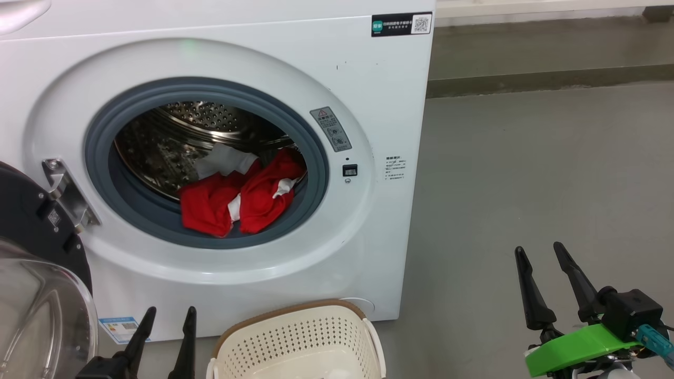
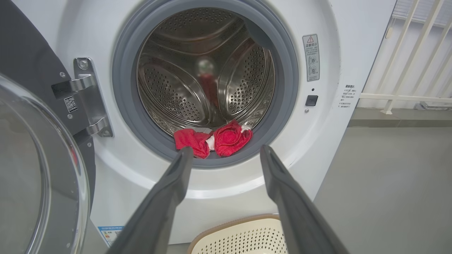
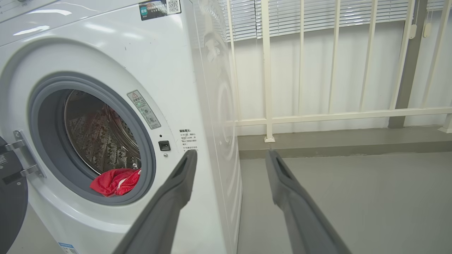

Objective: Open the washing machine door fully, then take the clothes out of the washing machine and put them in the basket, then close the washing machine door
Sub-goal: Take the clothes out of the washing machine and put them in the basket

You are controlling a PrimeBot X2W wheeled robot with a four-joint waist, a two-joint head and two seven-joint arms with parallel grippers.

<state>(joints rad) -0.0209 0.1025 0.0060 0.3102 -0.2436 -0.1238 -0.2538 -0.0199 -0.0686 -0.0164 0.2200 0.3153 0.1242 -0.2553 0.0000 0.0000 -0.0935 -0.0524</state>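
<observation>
A: So, what stands ahead of the hands?

B: The big white boxy front-loading washing machine (image 1: 263, 63), straight beyond the left hand (image 1: 171, 310). Its round black-rimmed glass door (image 1: 26, 221) is swung open, left of that hand.

A: And the clothes?

B: The bright red and white fabric clothes (image 1: 237, 197) lie at the front lip of the steel drum (image 1: 158, 152), beyond the left hand's fingertips. The small cream perforated plastic basket (image 1: 295, 337) sits on the floor (image 1: 526, 184) just right of that hand.

A: The hands themselves?

B: Both spread, holding nothing; the right hand (image 1: 538, 247) hovers right of the machine.
</observation>
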